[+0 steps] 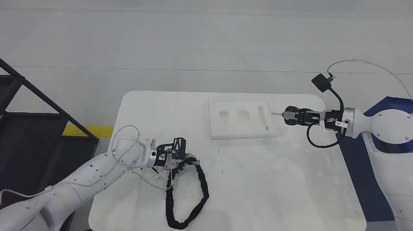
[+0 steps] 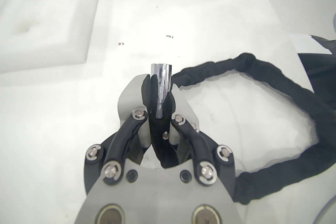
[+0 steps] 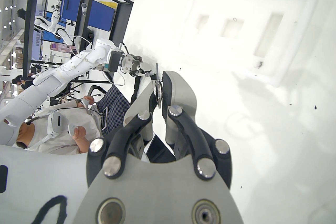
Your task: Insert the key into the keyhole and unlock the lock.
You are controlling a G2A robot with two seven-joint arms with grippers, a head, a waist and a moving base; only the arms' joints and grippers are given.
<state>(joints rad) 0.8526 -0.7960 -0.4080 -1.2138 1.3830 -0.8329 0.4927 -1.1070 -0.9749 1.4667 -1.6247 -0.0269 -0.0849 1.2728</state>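
Observation:
The lock is a chrome cylinder (image 2: 161, 78) joined to a black fabric-covered cable loop (image 2: 288, 93) that lies on the white table. My left gripper (image 2: 160, 84) is shut on the cylinder, whose open end points away from the wrist. From the top, that left gripper (image 1: 182, 159) sits near the table's front left with the cable loop (image 1: 193, 195) trailing toward the front edge. My right gripper (image 3: 160, 83) is shut on a thin metal key (image 3: 158, 88) with a wire ring. In the top view the right gripper (image 1: 286, 114) hovers at the foam tray's right edge, with the key (image 1: 277, 113) pointing left.
A white foam tray (image 1: 222, 128) with three shallow recesses lies at the table's far middle, between the two arms. A black frame stands off the table's left side. A person sits beyond the table in the right wrist view, touching nothing on it.

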